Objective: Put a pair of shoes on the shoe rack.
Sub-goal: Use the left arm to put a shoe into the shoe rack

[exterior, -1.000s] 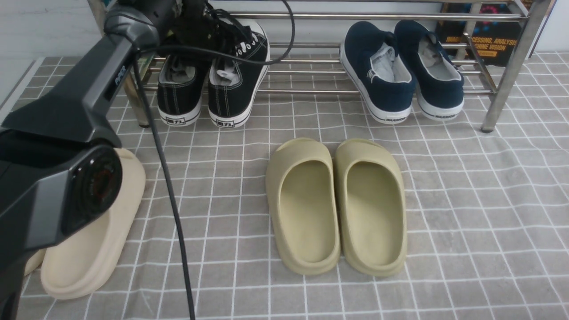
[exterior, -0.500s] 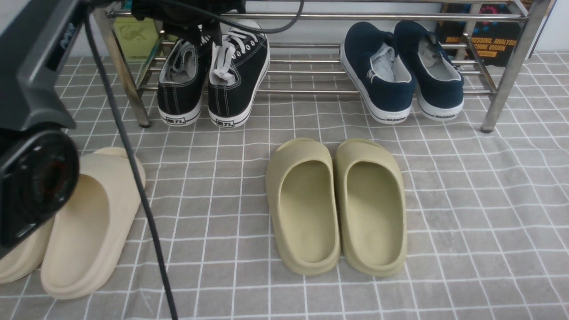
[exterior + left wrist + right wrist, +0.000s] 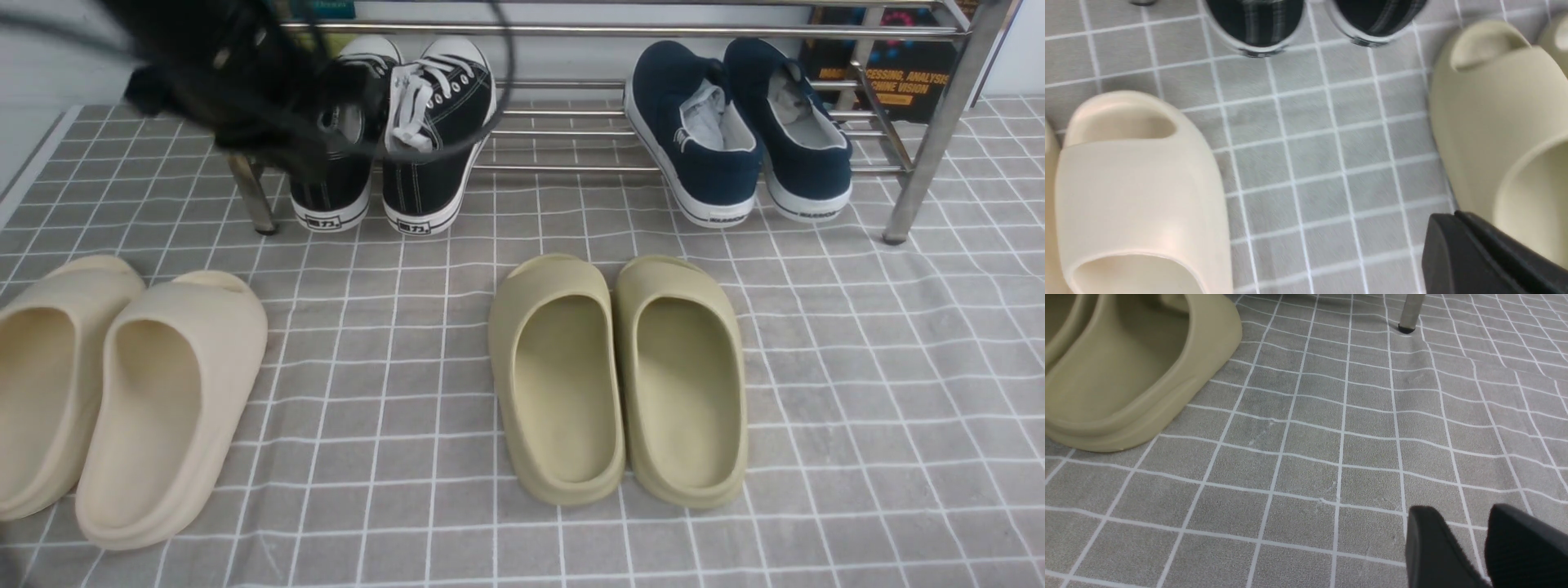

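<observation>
Two black sneakers (image 3: 424,139) sit partly hidden behind the blurred left arm (image 3: 237,90), its fingers (image 3: 1478,249) pressed together.

Indoor floor, steel shoe rack (image 3: 939,122)

Navy slip-ons (image 3: 710,139) sitting side by side, white soles showing. Olive foam slides (image 3: 619,380) lying as a pair on the gray grid-pattern cloth (image 3: 375,367). Beige foam slides (image 3: 171,408) resting to the left of them, same cloth. Dark printed book (image 3: 906,77) standing behind, partly hidden.
</observation>
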